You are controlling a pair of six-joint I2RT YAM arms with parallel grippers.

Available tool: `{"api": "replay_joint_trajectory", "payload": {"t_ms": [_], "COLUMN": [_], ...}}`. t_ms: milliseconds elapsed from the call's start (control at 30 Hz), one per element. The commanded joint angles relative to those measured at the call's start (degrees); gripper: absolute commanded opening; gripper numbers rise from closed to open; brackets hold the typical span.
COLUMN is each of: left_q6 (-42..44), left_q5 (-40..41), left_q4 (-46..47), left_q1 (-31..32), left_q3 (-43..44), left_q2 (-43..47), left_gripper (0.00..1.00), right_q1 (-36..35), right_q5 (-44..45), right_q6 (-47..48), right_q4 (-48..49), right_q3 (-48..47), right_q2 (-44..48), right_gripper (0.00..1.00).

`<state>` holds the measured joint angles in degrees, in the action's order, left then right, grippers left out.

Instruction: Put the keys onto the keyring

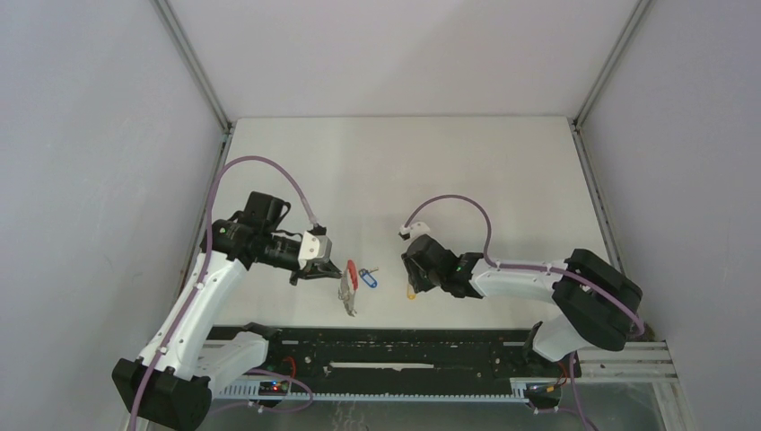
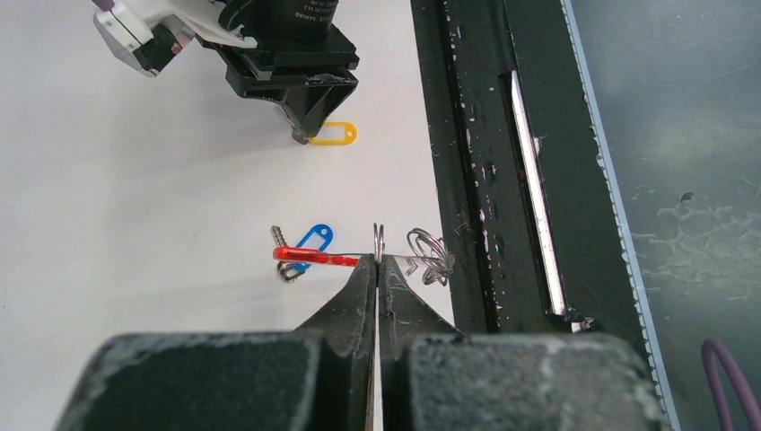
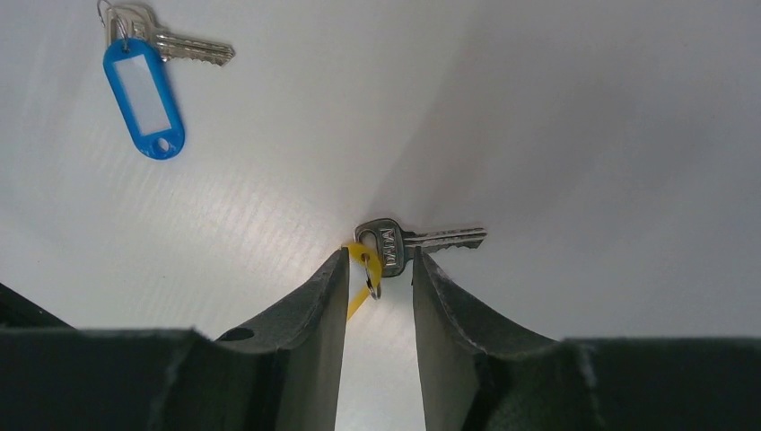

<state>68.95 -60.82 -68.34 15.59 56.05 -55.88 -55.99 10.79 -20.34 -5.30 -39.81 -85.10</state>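
- The left gripper [image 2: 378,263] has its jaws pressed fully together, and it pinches the keyring [image 2: 316,258], a grey curved metal holder with a red arc-shaped band and small wire clips.
- The grip is on the thin metal edge of the keyring. In the left wrist view the red band goes out from the fingertips to 9 o'clock and the wire clips [image 2: 429,257] curl at 3 o'clock.
- In the top view the keyring is in the near part of the white table [image 1: 467,180], at about 7 o'clock from the table's middle, near the black rail [image 1: 404,355] at the near edge.
- The blue key [image 3: 144,90], a tiny silver metal key on an oblong blue plastic tag, lies flat on the table, just beside the keyring at its 3 o'clock in the top view.
- The right gripper [image 3: 379,269] is low over the table, with its jaws about a third open and a clear gap between them.
- The yellow key [image 3: 395,244], a tiny silver metal key with an oblong yellow-orange plastic tag, is at this gripper's tips. The tag and the small ring are in the gap; the blade points to 3 o'clock in the right wrist view.
- I cannot tell if the fingers [image 3: 310,310] already press on the yellow key or only stand around it.
- In the top view the yellow key is at 3 o'clock from the blue key, apart from it.
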Motion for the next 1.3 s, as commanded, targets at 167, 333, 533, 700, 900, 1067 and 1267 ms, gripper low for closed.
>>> {"api": "replay_joint_trajectory", "payload": {"t_ms": [167,333,533,700,900,1067,1267], "left_q6": [-0.17,-0.31,-0.50,-0.71,-0.66,-0.49,-0.39], "left_q5": [-2.73,-2.89,-3.25,-3.34,-3.34,-3.52,-3.61], "left_q4": [-0.23,-0.22,-0.22,-0.28,-0.70,-0.75,-0.65], "left_q1": [-0.48,-0.47,-0.48,-0.47,-0.48,-0.48,-0.48], "left_q3": [3.50,3.54,3.58,3.58,3.68,3.58,3.66], "left_q2": [0.12,-0.04,-0.18,-0.19,-0.20,-0.43,-0.49], "left_gripper": [0.00,0.00,0.00,0.00,0.00,0.00,0.00], "right_q1": [-0.43,-0.35,-0.09,0.05,0.71,1.38,1.56], "right_q5": [-0.23,-0.65,-0.82,-1.70,-2.74,-4.07,-5.43], "right_q6": [1.27,1.18,1.00,1.17,1.01,0.82,0.76], "right_q4": [2.58,3.20,2.95,2.33,1.41,1.48,2.94], "right_q3": [0.12,0.99,1.92,2.02,3.63,5.24,5.39], "right_q2": [-1.41,-2.01,-1.45,0.10,4.13,5.91,4.26], "right_gripper": [0.36,0.27,0.28,0.30,0.31,0.32,0.31]}}
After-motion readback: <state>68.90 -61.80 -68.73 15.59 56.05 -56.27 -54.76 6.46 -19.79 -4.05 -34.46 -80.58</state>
